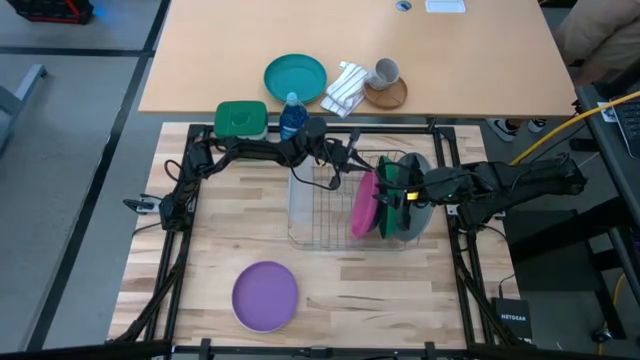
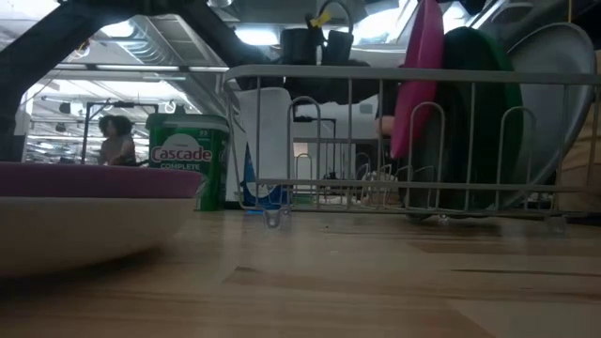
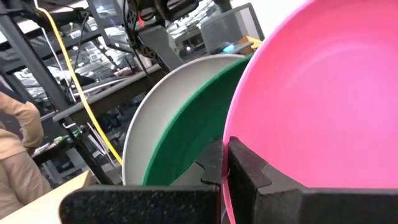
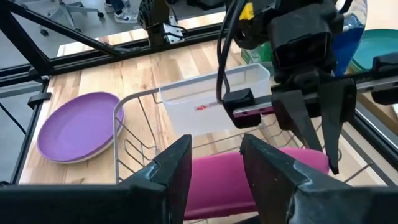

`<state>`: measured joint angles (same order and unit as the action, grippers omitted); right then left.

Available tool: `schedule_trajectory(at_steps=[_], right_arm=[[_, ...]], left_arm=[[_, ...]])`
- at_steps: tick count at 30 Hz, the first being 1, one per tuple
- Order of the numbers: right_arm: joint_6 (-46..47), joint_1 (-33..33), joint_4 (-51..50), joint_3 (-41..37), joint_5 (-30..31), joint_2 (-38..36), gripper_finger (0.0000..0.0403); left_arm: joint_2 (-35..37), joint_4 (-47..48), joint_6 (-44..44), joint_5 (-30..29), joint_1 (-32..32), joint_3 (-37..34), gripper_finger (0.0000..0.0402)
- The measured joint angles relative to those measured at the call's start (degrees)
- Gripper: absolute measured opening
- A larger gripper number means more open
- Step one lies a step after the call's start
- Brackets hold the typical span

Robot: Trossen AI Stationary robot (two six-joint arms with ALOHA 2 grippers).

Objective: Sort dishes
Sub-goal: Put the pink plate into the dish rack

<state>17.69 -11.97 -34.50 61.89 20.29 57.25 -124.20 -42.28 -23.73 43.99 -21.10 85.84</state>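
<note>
Several plates stand on edge in the wire rack (image 1: 320, 215): a pink plate (image 1: 364, 205), then a green one (image 1: 384, 205) and a grey one (image 1: 420, 215). My left gripper (image 3: 222, 165) reaches in from the far left and is shut on the pink plate (image 3: 311, 93). My right gripper (image 4: 216, 165) hangs open just above the pink plate's top rim (image 4: 217, 180), with nothing between its fingers. A purple plate (image 1: 265, 297) lies flat on the table at the near left. My left gripper pinches the pink plate's rim (image 3: 231, 127) between its two fingers (image 3: 249, 171), at the upper far part of the plate. The fingers come in about level from the table's far left. The plate stands on edge, tilted; whether its lower rim rests on the rack I cannot tell.
A white cutlery holder (image 4: 214, 99) sits at the rack's far left corner. Beyond the rack stand a green-lidded tub (image 1: 240, 118) and a blue bottle (image 1: 291, 115). On the far table lie a teal plate (image 1: 295, 77), a cloth and a mug (image 1: 385, 72). A person (image 2: 115, 139) shows far behind.
</note>
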Motion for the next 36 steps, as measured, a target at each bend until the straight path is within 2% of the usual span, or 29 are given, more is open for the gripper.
schedule_trajectory(at_steps=[16,26,36], right_arm=[[0.0,0.0,-0.2,0.0,0.0,0.0,0.0147],[0.0,0.0,-2.2,0.0,0.0,0.0,0.0147],[1.8,0.0,-7.1,0.0,-0.1,0.0,0.0147]], left_arm=[[0.0,-0.1,5.5,-16.7,6.1,0.0,0.0000],[0.0,6.1,2.3,-17.2,6.5,0.0,0.0000],[0.0,6.6,-0.8,-17.2,6.5,0.0,0.0000]])
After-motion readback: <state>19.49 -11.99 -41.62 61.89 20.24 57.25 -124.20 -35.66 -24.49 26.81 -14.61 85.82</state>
